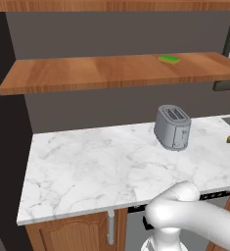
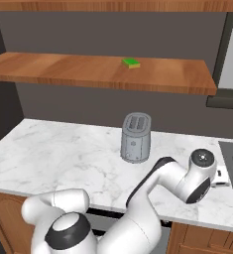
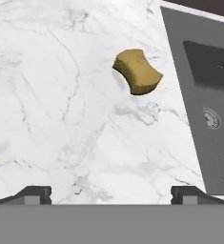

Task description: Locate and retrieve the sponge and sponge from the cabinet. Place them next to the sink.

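White arm (image 2: pixel 172 181) low over counter (image 2: pixel 63 154)

The arm (image 2: pixel 152 193) is glossy white, built of rounded tubular links with dark charcoal bands at the joints, a grey disc cap on its wrist end, a dark-topped dome at the base, and two small dark fingers (image 3: pixel 35 194).
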